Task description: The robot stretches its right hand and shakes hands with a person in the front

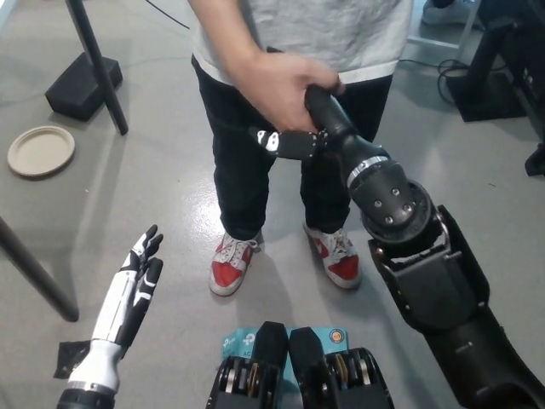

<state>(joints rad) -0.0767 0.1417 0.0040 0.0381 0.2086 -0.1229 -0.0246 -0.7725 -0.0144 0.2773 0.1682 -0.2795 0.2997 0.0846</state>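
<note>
the robot's black right hand [294, 141] is wrapped by the person's bare hand [277, 89], just in front of the person's grey shirt [341, 34]; whether its fingers curl around the palm i cannot tell. too hard a squeeze or a jerk could hurt the person. its long axis points toward picture left. the white left hand [136, 277] rests low, near the red-and-white shoes [232, 266], fingers spread, empty.

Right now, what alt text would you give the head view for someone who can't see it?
A person's hand clasps the robot's black right hand, seen from above. The person stands facing the robot in red and white shoes on a grey floor. The white left hand rests open at lower left.
</note>
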